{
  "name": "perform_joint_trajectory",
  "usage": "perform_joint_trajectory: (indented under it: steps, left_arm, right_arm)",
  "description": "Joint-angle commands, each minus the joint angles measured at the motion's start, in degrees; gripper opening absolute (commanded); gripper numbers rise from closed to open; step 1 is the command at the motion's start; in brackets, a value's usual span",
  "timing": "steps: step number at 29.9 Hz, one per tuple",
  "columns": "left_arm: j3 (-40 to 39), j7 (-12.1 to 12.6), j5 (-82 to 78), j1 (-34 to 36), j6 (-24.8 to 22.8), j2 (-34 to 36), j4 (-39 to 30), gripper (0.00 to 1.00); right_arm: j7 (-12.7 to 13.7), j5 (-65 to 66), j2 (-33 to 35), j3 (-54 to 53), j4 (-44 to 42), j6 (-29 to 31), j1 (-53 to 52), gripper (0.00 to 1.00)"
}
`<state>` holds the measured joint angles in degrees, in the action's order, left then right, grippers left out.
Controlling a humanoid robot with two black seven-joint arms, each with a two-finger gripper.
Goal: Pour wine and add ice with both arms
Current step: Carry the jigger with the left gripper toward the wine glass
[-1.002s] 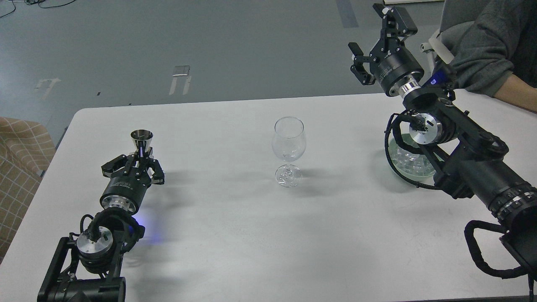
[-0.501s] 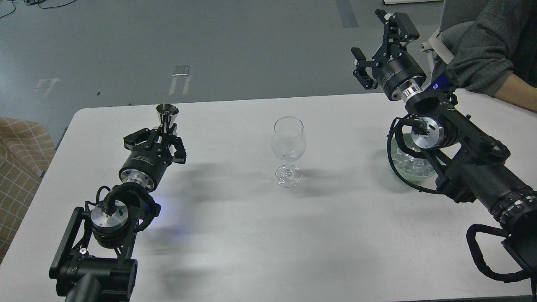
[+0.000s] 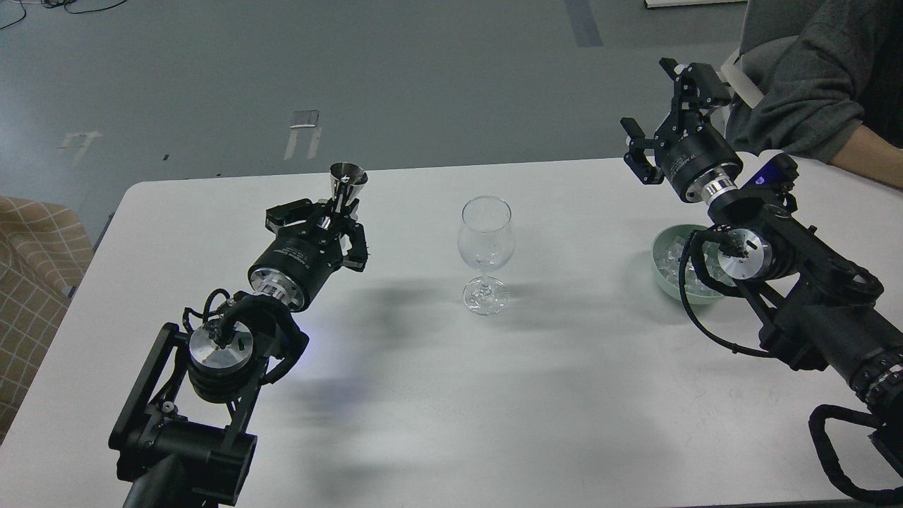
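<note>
A clear stemmed wine glass stands upright in the middle of the white table. My left gripper is shut on a small steel measuring cup, held upright above the table, left of the glass. My right gripper is open and empty, raised above the table's far right side. Under my right arm a pale green bowl holds ice, several clear cubes, partly hidden by the arm.
A person's grey-sleeved arm rests at the table's far right corner, close behind my right gripper. A tan checked seat stands off the table's left edge. Grey floor lies beyond the far edge.
My left gripper has carried the steel cup up and to the right, toward the glass. My right gripper has moved right and lower, uncovering more of the bowl.
</note>
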<state>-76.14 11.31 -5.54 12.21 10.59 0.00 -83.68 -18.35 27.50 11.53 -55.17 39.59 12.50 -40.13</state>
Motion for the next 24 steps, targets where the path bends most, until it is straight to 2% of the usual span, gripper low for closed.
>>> perform_joint_trajectory:
  steps: [1, 14, 20, 24]
  left_arm:
    - [2.31, 0.03, 0.00, 1.50, 0.75, 0.00, -0.17, 0.12]
    - [6.09, 0.12, 0.00, 4.05, 1.19, 0.00, -1.31, 0.12]
    - [6.36, 1.26, 0.00, 4.05, 1.19, 0.00, -3.07, 0.12]
    - [9.42, 1.18, -0.08, 3.96, 1.10, 0.00, -3.68, 0.12]
  right_arm:
    - [-0.28, -0.08, 1.30, -0.11, 0.32, 0.07, 1.37, 1.00]
    - [-0.64, -0.08, 2.62, -0.55, 1.99, 0.07, 4.10, 1.00]
    - [-0.64, -0.08, 2.53, -0.64, 1.99, 0.07, 4.10, 1.00]
    - [-0.64, -0.08, 2.53, -0.64, 1.99, 0.07, 4.10, 1.00]
